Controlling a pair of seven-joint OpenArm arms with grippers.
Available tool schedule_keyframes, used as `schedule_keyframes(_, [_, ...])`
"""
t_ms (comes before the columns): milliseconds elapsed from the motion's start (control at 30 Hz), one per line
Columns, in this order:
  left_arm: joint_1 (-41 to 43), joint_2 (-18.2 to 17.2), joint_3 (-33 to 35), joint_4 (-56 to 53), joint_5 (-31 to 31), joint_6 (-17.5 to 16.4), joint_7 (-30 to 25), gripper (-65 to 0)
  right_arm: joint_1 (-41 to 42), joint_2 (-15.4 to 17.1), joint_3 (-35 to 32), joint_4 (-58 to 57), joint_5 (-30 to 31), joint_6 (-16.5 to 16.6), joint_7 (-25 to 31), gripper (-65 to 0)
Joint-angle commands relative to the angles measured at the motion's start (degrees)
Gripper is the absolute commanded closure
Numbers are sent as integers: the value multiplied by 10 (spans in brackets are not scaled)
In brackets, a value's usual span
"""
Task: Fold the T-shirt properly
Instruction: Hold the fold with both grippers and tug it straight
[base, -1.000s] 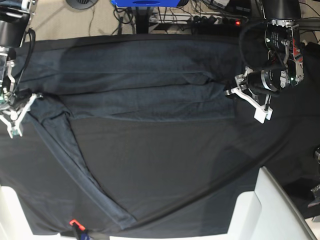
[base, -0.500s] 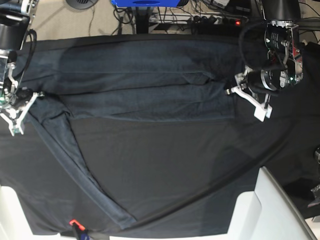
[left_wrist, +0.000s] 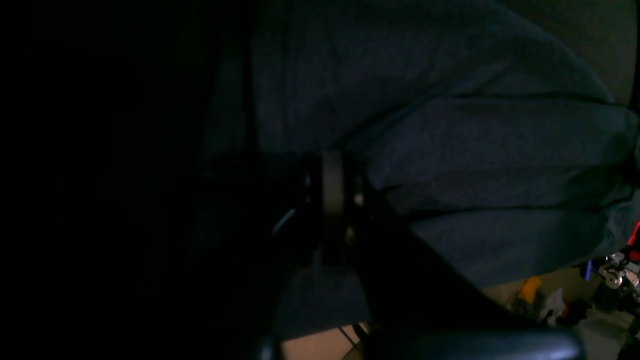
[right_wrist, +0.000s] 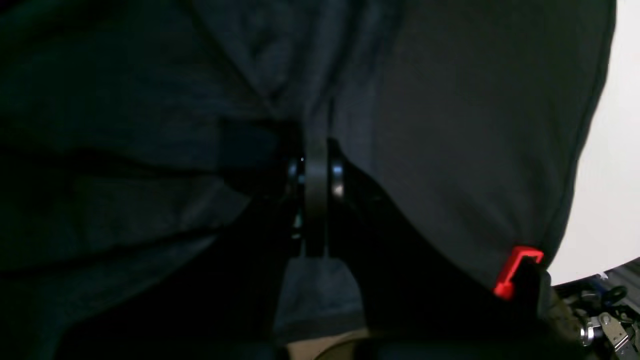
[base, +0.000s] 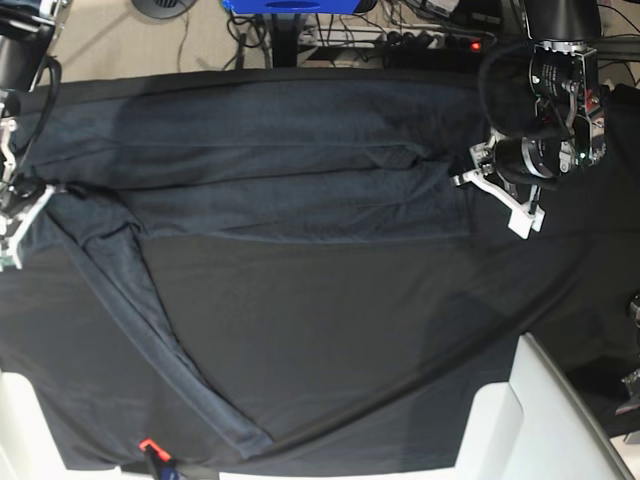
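Black tablecloth (base: 400, 330) covers the whole work surface, with cables and a power strip (base: 440, 40) on the floor beyond its far edge. Across the far half of it lies the T-shirt (base: 300, 180), a dark slate-grey band folded lengthwise and stretched between the two sets of fingers; one long sleeve (base: 160, 340) trails diagonally away from the right-hand fingers toward the near edge. At the shirt's other end the left gripper (base: 470, 178) has its fingers pressed together on the cloth, the folds fanning out just past the tips in the wrist view. The right gripper (base: 22, 205) is likewise clamped tight on the shirt's edge, fabric bunching around its closed fingers (right_wrist: 316, 165). A small red clip (right_wrist: 517, 270) shows beside that wrist.
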Motion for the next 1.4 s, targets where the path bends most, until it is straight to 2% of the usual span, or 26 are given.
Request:
schedule_keyframes(0, [-6, -8, -4, 10, -7, -3, -5, 0, 8, 9, 3, 11, 3, -1, 5, -12])
schedule_keyframes(67, [-7, -8, -4, 10, -7, -3, -5, 0, 11, 8, 3, 11, 3, -1, 5, -20])
schedule_keyframes(133, [-8, -8, -4, 10, -7, -3, -5, 0, 12, 7, 3, 11, 3, -1, 5, -63])
schedule_keyframes(200, [-10, -8, -4, 9, -7, -3, -5, 0, 16, 6, 1, 11, 4, -1, 5, -164])
schedule_keyframes(267, [-10, -9, -4, 9, -7, -3, -5, 0, 20, -1, 2, 10, 9, -1, 6, -234])
schedule_keyframes(400, [-11, -10, -4, 9, -7, -3, -5, 0, 26, 0, 2, 1, 44, -1, 12, -242])
schedule_keyframes(567, [-12, -10, -4, 7, -7, -3, -5, 0, 47, 0, 0, -54, 44, -1, 13, -242])
schedule_keyframes(633, [-12, -10, -4, 7, -7, -3, -5, 0, 50, 0, 0, -67, 44, -1, 27, -227])
schedule_keyframes(767, [-12, -10, -4, 6, -7, -3, -5, 0, 54, 1, -1, -89, 42, -1, 38, -134])
schedule_keyframes(900, [-12, -10, -4, 6, -7, -3, -5, 0, 54, 1, -1, -94, 43, -1, 37, -105])
schedule_keyframes(1033, [-13, -10, -4, 6, -7, -3, -5, 0, 54, 1, 1, -94, 44, -1, 36, 0])
schedule_keyframes(1300, [-13, -10, -4, 10, -8, -3, -4, 0, 25, 12, 3, -25, 41, -1, 35, -2])
schedule_keyframes(1367, [-13, -10, -4, 10, -9, -3, -4, 0, 12, 12, 3, 0, 41, -1, 19, -2])
